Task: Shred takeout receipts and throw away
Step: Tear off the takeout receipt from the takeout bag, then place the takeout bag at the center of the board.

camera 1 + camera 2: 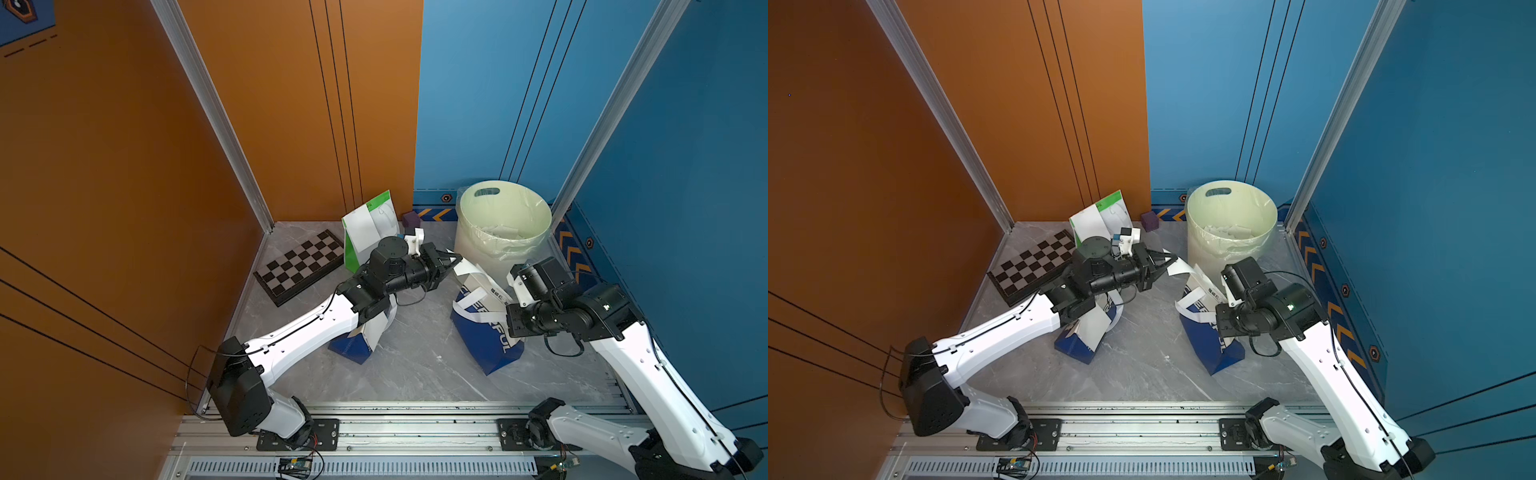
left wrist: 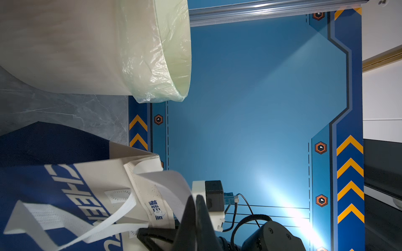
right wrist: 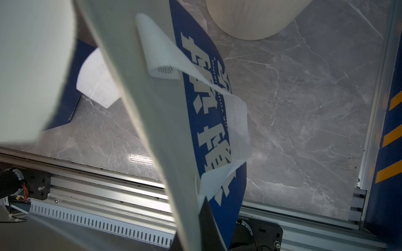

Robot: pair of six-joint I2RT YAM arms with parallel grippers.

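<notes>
The left gripper (image 2: 195, 204) was pinched together on the free end of a thin white paper receipt (image 2: 171, 184). The slip's other end ran to the mouth of a blue-and-white bag with looped white handles (image 1: 486, 345), and appeared fixed there. That bag stood toward the right edge of the grey marble-look surface (image 1: 415, 357). The right gripper (image 3: 202, 208) looked clamped on the bag's upper rim, steadying it. In both top views the held slip hung just in front of a pale green round bin with a clear plastic liner (image 1: 469, 249) in the far right corner, with white paper scraps (image 1: 500, 232) inside.

The risks lay mostly in the pull. The left gripper held only the slip's very end — a sharp tug could rip off a corner or let the paper slide out. If the right gripper's hold on the rim gave way, the bag would probably lift with the slip instead of releasing it. One white handle loop (image 2: 121, 208) lay just beside the slip and might snag. The bin was near the left wrist — a wide swing could knock it.
</notes>
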